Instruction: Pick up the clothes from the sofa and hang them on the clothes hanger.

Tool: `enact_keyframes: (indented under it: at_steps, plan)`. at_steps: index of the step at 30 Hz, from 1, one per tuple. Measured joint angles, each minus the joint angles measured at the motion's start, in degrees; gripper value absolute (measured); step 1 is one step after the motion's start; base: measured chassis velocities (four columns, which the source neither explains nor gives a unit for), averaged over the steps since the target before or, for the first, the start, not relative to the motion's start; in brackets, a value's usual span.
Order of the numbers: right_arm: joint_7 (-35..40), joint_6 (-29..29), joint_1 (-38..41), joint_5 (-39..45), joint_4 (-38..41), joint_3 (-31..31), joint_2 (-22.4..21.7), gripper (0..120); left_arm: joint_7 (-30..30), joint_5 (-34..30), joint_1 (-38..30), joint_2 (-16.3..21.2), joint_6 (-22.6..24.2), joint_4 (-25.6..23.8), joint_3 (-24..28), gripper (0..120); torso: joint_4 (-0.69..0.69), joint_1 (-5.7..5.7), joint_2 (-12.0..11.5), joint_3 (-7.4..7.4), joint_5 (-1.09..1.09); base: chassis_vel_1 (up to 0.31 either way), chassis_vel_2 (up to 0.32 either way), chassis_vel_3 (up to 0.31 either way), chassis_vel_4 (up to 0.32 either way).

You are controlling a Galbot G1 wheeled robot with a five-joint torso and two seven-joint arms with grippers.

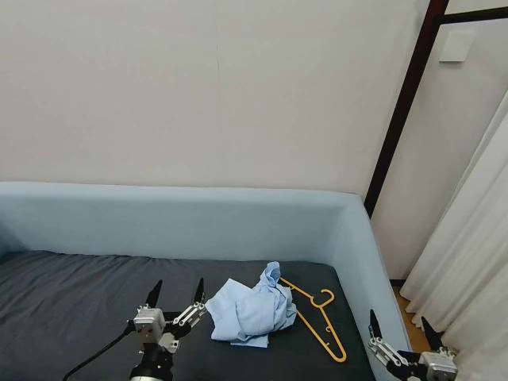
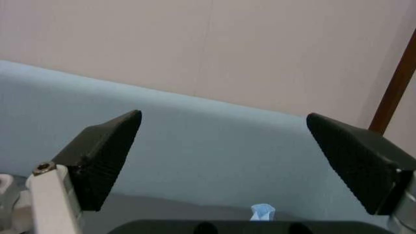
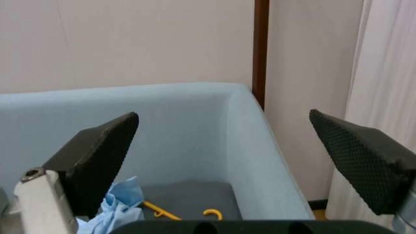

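Nothing seems done yet: the shirt lies crumpled on the sofa against the hanger, the left claw just beside it, the right claw farther off, both spread wide and empty.

A crumpled garment lies on the sofa seat toward the right end, a clothes hanger touching its right side. The left gripper hovers just left of the garment, the right gripper beside the armrest.

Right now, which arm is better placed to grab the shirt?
Left. The left gripper is open over the seat, right beside the blue shirt. The right gripper, also open, is out by the sofa armrest, farther away.
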Motion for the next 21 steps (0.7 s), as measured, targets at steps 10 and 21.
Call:
enact_keyframes:
  at_steps: [10,21]
  plan:
    - [1.96,-2.33,2.99,4.02,-2.71,-1.26,-3.94,100,2.07,-0.68,0.03,-1.07,-2.45,0.44,-0.48,100,0.0,0.0,0.0,0.0,0.0,0.0,0.0,0.0,0.0]
    - [5.45,-9.23,15.84,22.59,-10.71,-5.29,-16.36,100,8.67,-8.34,-1.94,0.91,-4.1,1.61,-5.0,100,-0.01,0.0,0.01,0.0,0.01,0.0,0.0,0.0,0.0]
